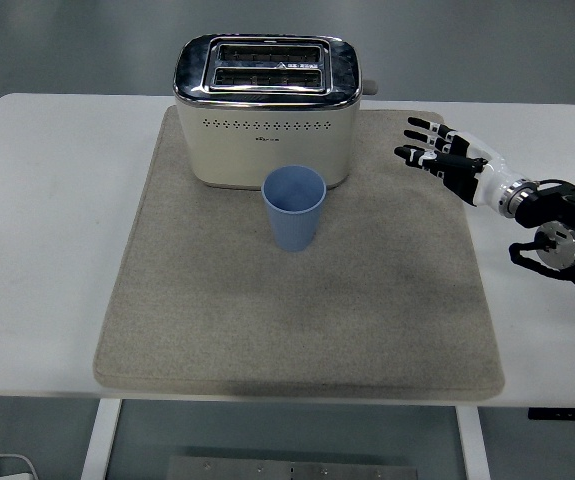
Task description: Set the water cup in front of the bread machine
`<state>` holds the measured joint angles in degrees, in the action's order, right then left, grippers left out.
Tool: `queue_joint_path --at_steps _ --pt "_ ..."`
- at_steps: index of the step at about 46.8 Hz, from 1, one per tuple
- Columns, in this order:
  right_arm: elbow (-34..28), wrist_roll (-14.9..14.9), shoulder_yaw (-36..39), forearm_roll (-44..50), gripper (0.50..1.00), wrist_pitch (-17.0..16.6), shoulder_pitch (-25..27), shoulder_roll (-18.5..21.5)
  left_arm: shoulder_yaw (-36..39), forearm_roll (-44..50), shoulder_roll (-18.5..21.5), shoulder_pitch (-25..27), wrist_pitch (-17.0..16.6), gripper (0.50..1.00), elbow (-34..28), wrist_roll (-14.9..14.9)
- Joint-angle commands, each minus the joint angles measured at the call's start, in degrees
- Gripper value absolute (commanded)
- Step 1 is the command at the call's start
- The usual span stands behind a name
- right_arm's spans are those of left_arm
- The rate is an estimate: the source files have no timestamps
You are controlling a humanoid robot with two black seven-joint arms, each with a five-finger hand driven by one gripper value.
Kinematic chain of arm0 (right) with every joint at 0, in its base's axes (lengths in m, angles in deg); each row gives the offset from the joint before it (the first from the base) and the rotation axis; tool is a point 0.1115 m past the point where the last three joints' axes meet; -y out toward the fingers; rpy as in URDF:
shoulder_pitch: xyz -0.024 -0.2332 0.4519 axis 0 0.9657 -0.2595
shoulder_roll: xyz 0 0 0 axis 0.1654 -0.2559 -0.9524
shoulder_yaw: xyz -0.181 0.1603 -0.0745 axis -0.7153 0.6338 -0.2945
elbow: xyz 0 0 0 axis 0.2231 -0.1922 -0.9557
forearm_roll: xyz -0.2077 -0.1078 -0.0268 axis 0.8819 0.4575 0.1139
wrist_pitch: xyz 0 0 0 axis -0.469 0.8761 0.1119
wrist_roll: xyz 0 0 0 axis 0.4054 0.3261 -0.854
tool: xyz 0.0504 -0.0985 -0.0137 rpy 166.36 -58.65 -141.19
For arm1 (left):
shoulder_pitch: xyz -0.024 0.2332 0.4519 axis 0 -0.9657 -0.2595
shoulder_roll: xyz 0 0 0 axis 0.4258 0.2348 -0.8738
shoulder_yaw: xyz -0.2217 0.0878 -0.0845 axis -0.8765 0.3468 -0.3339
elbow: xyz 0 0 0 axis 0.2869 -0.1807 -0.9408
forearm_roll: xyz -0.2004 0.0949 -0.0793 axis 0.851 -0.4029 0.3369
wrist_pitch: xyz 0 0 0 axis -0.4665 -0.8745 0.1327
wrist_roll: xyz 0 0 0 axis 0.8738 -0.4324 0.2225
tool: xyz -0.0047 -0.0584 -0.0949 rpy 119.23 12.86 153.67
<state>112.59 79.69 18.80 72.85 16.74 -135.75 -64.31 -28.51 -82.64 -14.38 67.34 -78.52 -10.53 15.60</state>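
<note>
One hand [445, 158], the right, hovers over the mat's [367, 300] right edge with fingers spread, empty, while the blue cup [293, 207] stands upright, mouth up, just before the toaster [265, 112].

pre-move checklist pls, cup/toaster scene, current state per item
1. Blue cup upright on the mat: ok.
2. Cup in front of the toaster, on its near side: ok.
3. Right hand empty, fingers spread: ok.
4. Right hand apart from cup and toaster, over the mat's right edge: ok.
5. Cup touching the toaster or just short of it: cannot tell.
6. Left arm: not in view, cannot tell.
</note>
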Motion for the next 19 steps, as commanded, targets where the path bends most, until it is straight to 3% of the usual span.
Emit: queue_joint_path --at_steps 1,19 --pt "-0.97 0.30 -0.51 0.00 0.917 -0.12 -0.10 -0.03 0.00 0.00 0.00 -0.08 -0.01 1.000 -0.04 0.00" --pt "-1.68 0.39 -0.42 -0.43 0.917 -0.12 -0.45 -0.11 0.00 0.00 0.00 -0.08 -0.01 1.000 -0.04 0.00"
